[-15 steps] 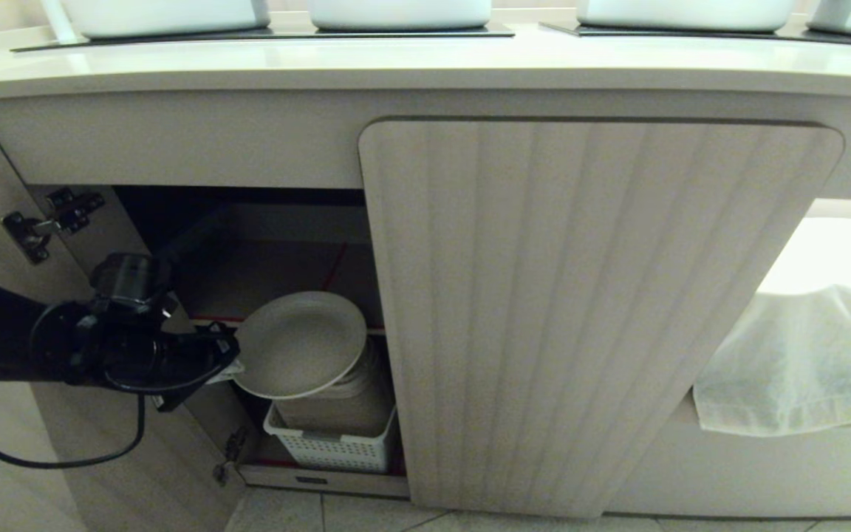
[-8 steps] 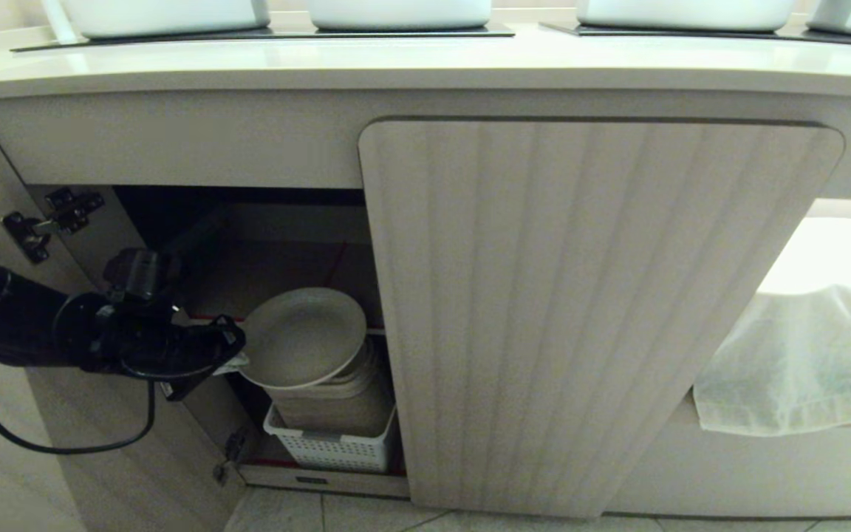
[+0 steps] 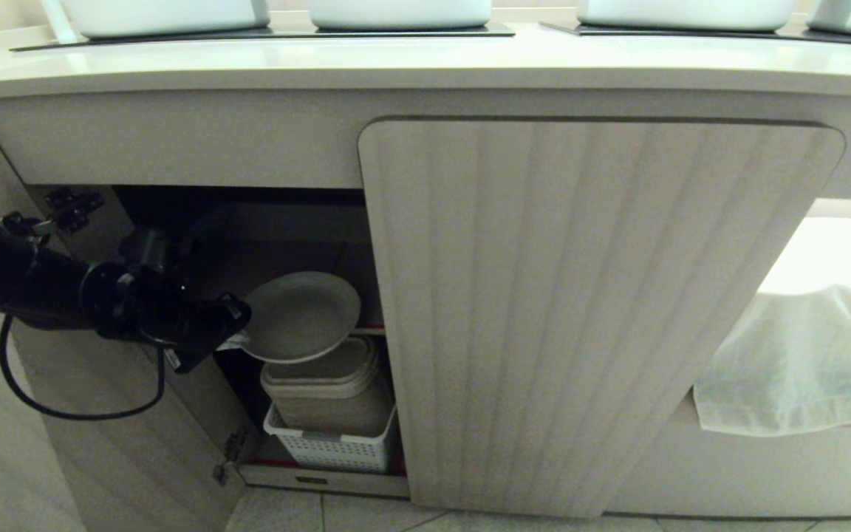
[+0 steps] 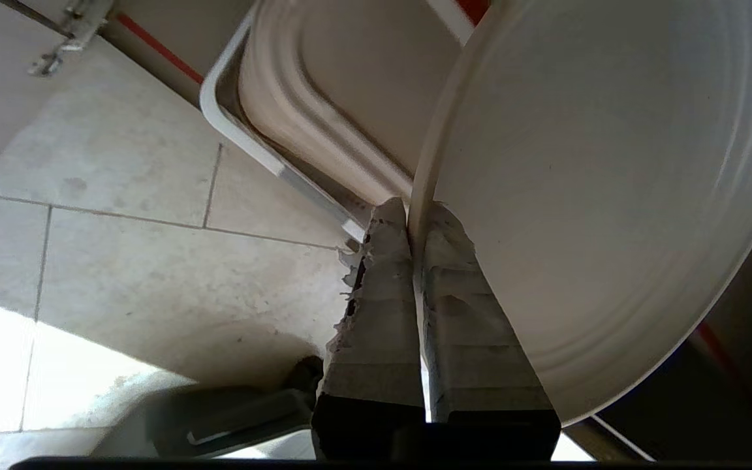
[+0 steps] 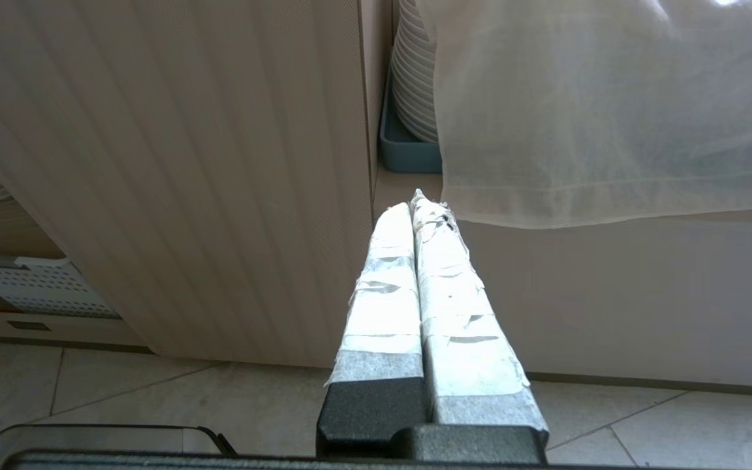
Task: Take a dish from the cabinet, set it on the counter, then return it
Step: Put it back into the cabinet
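While your left hand (image 3: pixel 237 341) is pinched shut on the rim of the plate (image 3: pixel 301 316), keep that grip firm and move slowly, because the plate hangs from one edge and could tip or slip. It sits inside the open cabinet (image 3: pixel 248 244), just above the stack of dishes (image 3: pixel 322 380) in the white basket (image 3: pixel 329 447), no longer resting on them. In the left wrist view the two taped fingers (image 4: pixel 376 307) clamp the rim from either side, so you have a thin hold only. Move the plate further into the cabinet and clear of the closed door (image 3: pixel 580 310) beside it before you set it on the upper shelf; I judge the front edge of the shelf to be the thing most likely to catch the far rim. Compared with a second ago, the arm has moved further in and the plate has gone with it, lying flatter and showing a gap over the stack where before it leaned on it. Your right hand (image 5: pixel 418 205) stays parked low by the floor, fingers closed on nothing.
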### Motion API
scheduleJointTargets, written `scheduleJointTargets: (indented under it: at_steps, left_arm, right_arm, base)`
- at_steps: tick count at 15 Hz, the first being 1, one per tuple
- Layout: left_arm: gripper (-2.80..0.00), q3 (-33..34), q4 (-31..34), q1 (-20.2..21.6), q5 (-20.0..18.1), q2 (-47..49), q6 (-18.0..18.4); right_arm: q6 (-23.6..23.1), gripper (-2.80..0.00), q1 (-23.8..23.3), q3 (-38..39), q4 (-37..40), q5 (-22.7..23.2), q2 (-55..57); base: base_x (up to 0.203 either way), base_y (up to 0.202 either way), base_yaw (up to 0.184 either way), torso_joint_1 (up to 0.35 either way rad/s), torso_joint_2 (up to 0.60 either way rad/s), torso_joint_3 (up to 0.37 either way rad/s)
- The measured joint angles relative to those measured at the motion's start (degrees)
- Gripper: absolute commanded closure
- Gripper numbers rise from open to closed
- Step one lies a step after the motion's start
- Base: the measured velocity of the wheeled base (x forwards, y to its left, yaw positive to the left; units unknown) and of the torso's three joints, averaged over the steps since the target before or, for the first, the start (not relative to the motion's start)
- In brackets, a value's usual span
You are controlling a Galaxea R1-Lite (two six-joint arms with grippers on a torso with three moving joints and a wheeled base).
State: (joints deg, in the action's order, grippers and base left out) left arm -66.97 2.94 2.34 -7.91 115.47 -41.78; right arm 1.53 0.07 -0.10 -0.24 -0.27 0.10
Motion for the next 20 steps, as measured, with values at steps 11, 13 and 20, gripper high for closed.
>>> scheduleJointTargets:
  at_steps: [11, 13, 20]
  left_arm:
    - [0.00, -11.42, 1.00, -2.62, 3.20, 8.56, -2.76]
    - [0.00, -13.34, 1.08, -3.02, 3.20, 9.92, -3.20]
    - [0.00, -28.07, 11.81, -3.38, 3.75, 15.66, -10.53]
  right_arm:
    - [-0.02, 0.00, 0.00, 0.00, 0.00, 0.02, 0.00]
    - [-0.03, 0.00, 0.00, 0.00, 0.01, 0.02, 0.00]
    - [-0.05, 0.00, 0.00, 0.00, 0.00, 0.00, 0.00]
  base:
    - [0.000, 0.000, 0.000, 0.000, 0.00, 0.000]
    - [0.000, 0.000, 0.000, 0.000, 0.00, 0.000]
    - [0.000, 0.000, 0.000, 0.000, 0.00, 0.000]
